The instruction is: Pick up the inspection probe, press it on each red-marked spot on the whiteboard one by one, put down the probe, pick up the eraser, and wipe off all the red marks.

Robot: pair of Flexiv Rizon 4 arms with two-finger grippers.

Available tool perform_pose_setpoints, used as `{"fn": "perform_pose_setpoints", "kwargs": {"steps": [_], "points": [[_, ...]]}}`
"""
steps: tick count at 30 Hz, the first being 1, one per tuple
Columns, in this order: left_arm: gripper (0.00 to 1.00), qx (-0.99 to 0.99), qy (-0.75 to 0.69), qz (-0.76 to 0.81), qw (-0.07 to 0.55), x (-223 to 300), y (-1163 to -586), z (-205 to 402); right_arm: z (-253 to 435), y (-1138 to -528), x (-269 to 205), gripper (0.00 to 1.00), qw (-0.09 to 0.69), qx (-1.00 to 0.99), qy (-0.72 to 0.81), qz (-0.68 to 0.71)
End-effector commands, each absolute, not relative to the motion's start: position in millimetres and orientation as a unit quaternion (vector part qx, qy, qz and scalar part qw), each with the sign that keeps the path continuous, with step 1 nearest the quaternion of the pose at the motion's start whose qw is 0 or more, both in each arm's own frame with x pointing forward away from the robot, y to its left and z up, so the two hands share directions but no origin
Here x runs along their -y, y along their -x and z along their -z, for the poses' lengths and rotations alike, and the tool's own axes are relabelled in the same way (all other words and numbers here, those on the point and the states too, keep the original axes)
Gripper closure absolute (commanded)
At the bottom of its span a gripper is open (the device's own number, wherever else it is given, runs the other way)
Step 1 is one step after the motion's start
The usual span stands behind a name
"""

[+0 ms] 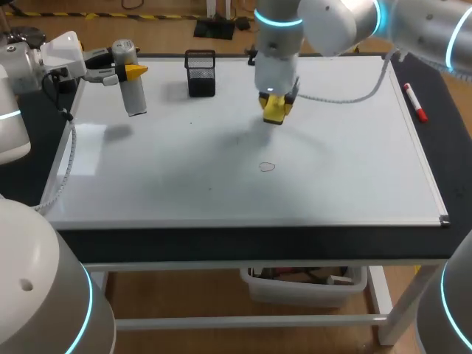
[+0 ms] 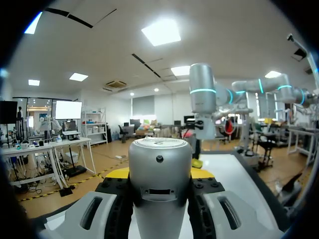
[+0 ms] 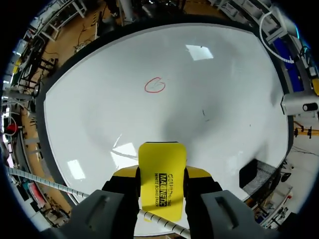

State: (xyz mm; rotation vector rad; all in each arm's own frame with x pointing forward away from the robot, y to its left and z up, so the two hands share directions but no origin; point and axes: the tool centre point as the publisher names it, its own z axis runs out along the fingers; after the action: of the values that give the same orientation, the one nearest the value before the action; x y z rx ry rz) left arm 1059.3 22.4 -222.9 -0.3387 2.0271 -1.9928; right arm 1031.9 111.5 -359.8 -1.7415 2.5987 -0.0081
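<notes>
Right pincer [image 3: 161, 173] grips yellow eraser [image 3: 160, 191] over whiteboard [image 1: 346, 169], apart from one red ring [image 3: 155, 85] | left pincer [image 2: 159, 174] clamps probe [image 2: 159, 152] near board's far corner | risk: a tilted or light pass may smear ink and leave traces

Head view: high behind, looking down on the whole whiteboard [image 1: 332, 169]. Left wrist view, at its far-left corner, faces level across it — right arm [image 2: 202, 99] ahead. Right wrist view looks down from nearer, sharing the red mark [image 3: 155, 85] with the head view.
</notes>
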Motion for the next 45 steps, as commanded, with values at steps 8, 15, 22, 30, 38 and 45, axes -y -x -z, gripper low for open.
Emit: {"fn": "perform_pose_setpoints", "kwargs": {"steps": [8,15,22,30,38,45], "points": [[1.0,-0.701,0.116,0.69,0.141,-22,-1059,223,350,-1037,-26,1.0,0.01,-0.873,0.487,-0.022],[1.0,-0.701,0.116,0.69,0.141,-22,-1059,223,359,-1030,17,1.0,0.008,-0.895,0.446,-0.034],[1.0,-0.701,0.116,0.69,0.141,-22,-1059,223,363,-1024,44,1.0,-0.003,-0.904,0.426,-0.032],[1.0,-0.701,0.116,0.69,0.141,-22,-1059,223,362,-1027,59,1.0,-0.016,-0.907,0.42,-0.019],[1.0,-0.701,0.116,0.69,0.141,-22,-1059,223,360,-1028,60,1.0,-0.016,-0.907,0.421,-0.019],[1.0,-0.701,0.116,0.69,0.141,-22,-1059,223,360,-1028,60,1.0,-0.016,-0.907,0.421,-0.019]]}}
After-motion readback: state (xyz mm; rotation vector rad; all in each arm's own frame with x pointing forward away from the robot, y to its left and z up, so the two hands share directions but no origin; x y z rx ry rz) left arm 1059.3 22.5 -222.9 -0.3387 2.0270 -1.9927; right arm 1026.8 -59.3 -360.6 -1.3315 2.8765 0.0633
